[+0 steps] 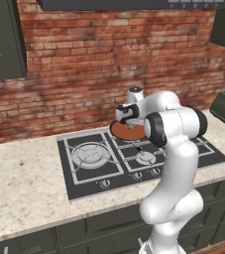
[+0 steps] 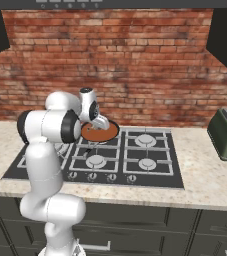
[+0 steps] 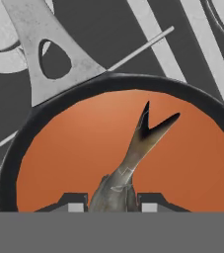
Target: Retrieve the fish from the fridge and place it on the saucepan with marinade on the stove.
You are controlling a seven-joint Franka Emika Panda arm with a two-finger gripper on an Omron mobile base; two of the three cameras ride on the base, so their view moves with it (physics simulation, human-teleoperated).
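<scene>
Brick wall and pale counter frame your stove (image 1: 89,166). On it sits the saucepan (image 3: 15,148), its marinade (image 3: 69,148) flat and orange. Your gripper (image 3: 112,200) hangs just above, clamped on the fish (image 3: 128,163), whose long axis runs up the hand view, forked tail pointing away from the fingers.

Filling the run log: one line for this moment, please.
gripper: shut on fish | position: over marinade in saucepan | stove | release: pending
</scene>
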